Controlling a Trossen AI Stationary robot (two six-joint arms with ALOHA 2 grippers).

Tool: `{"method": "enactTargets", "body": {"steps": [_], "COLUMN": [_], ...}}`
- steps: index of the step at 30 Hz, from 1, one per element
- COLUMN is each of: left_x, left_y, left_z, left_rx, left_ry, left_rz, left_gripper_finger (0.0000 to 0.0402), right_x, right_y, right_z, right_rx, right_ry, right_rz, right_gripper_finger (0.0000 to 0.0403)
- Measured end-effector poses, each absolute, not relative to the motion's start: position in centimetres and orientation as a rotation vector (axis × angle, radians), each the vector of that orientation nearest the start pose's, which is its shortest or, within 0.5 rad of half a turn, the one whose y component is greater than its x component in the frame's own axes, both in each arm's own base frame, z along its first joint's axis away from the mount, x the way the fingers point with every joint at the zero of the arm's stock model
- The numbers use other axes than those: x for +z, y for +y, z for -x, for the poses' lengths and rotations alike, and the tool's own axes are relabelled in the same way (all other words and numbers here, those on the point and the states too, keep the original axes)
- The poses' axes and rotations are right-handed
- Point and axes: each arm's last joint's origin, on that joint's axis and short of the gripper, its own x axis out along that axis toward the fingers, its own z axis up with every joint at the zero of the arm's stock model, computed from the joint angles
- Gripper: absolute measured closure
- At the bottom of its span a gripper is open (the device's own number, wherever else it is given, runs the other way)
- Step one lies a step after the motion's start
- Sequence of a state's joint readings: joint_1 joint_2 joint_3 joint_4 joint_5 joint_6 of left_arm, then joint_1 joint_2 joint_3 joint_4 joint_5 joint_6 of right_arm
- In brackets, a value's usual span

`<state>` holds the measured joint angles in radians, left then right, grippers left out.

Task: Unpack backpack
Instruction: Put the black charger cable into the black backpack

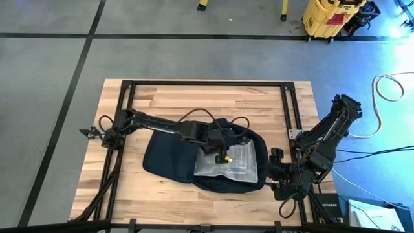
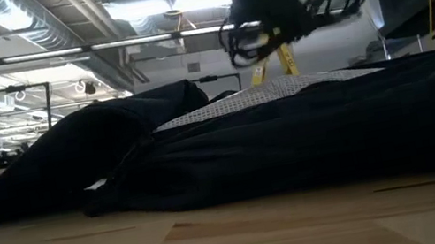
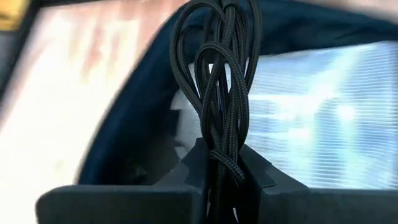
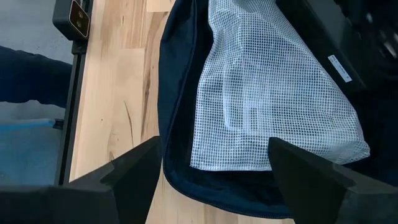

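Note:
The dark navy backpack (image 1: pixel 167 162) lies flat on the wooden table, its opening spread toward the right. A white gridded pouch (image 1: pixel 230 162) rests in that opening. My left gripper (image 1: pixel 223 154) reaches in from the table's left and hangs over the pouch, shut on a bundle of black braided cord (image 3: pixel 217 74). In the low view the left gripper (image 2: pixel 267 34) is above the backpack (image 2: pixel 293 144). My right gripper (image 1: pixel 279 169) waits open off the backpack's right end. Its fingers frame the pouch (image 4: pixel 261 93) without touching it. My left gripper pinches the looped cord bundle (image 3: pixel 225 155) between its two fingers, several strands together. The fingers slant down from the table's left and lie along the strands. The loops stick out past the fingertips, lifted clear above the pouch.
Black frame rails (image 1: pixel 123 129) run along the table's left, far and right sides. Bare wood (image 1: pixel 194 97) lies beyond the backpack and along the near edge. A yellow cart (image 1: pixel 326 16) stands on the floor past the far right corner.

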<state>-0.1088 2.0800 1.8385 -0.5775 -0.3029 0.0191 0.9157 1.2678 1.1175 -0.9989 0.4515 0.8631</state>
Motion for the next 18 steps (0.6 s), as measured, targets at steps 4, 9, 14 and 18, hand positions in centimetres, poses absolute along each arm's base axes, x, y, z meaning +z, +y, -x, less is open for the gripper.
{"method": "enactTargets", "body": {"steps": [4,9,14,18], "left_x": [24.7,22.3,21.1,20.0], "left_y": [-4.5,-6.3,-7.5,-8.6], "left_z": [-47.4,-48.4,-48.5,-48.4], "left_rx": [0.278,0.420,0.526,0.548], "left_ry": [0.797,0.800,0.832,0.866], "left_rz": [-0.360,-0.583,-0.778,-0.862], "left_gripper_finger": [0.0380,0.0380,0.0380,0.0380], "right_x": [29.3,29.2,29.2,29.2], "right_y": [17.5,17.6,17.6,17.6], "right_z": [-15.1,-15.0,-15.0,-15.0], "right_rx": [-0.001,0.001,0.002,0.000], "right_ry": [0.964,0.970,0.971,0.970], "right_rz": [-0.064,-0.068,-0.069,-0.068], "right_gripper_finger": [0.0127,0.0127,0.0127,0.0127]}}
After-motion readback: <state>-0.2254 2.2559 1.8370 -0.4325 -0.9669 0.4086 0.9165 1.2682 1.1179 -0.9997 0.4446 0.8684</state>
